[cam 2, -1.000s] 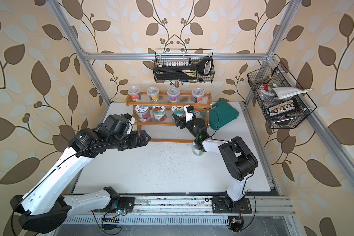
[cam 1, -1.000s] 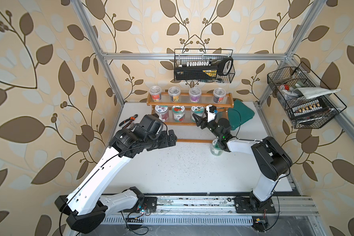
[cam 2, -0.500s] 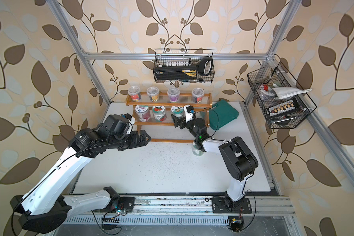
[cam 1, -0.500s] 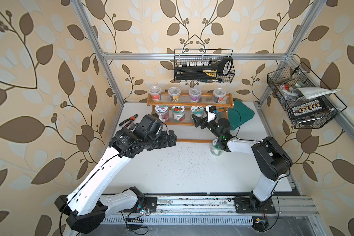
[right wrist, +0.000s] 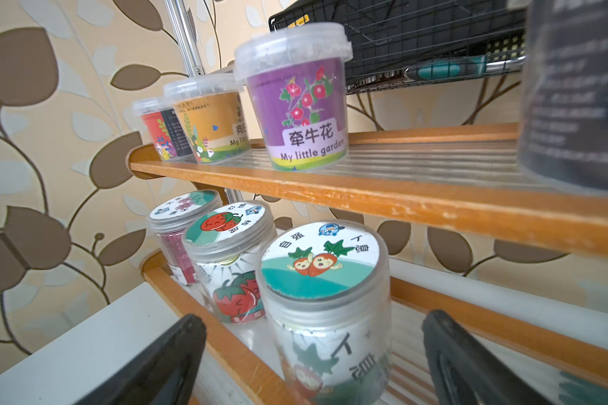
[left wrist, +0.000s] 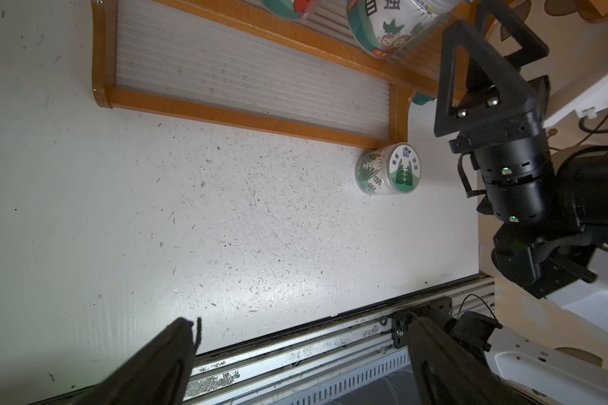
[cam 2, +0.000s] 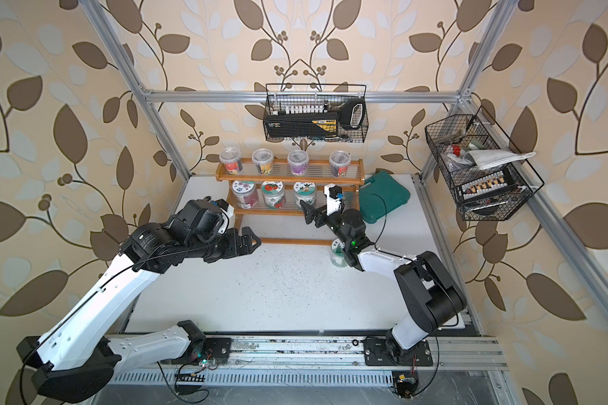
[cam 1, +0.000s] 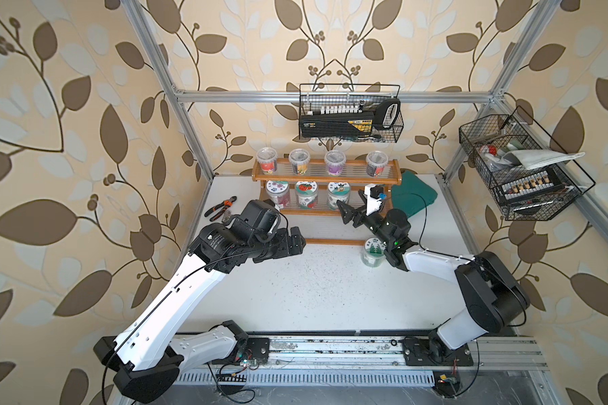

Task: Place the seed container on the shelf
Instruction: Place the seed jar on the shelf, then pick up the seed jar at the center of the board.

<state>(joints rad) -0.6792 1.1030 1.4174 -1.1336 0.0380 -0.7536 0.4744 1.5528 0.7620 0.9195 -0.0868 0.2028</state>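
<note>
Right wrist view puts the seed container [right wrist: 325, 301] square ahead: a clear plastic jar with a ribbed screw lid, topped by a round sticker of two orange carrots over a teal band (Chinese characters ring the white upper half). A white printed label shows through its wall. It stands upright on the middle tier of the shelf [right wrist: 401, 207], last in a row of three, just beside a strawberry jar [right wrist: 232, 259]. The right gripper [right wrist: 313, 319] is spread wide and grips nothing. Its two black fingers [right wrist: 176, 354] flank the jar with a gap on each side. In both top views this claw sits just in front of that jar. The left gripper [cam 1: 298, 239] also gapes empty, over the table [cam 1: 323, 291] near the shelf's lowest rail. A second jar [left wrist: 388, 168] with a green-leaf sticker stands on the table at the shelf's front corner.
</note>
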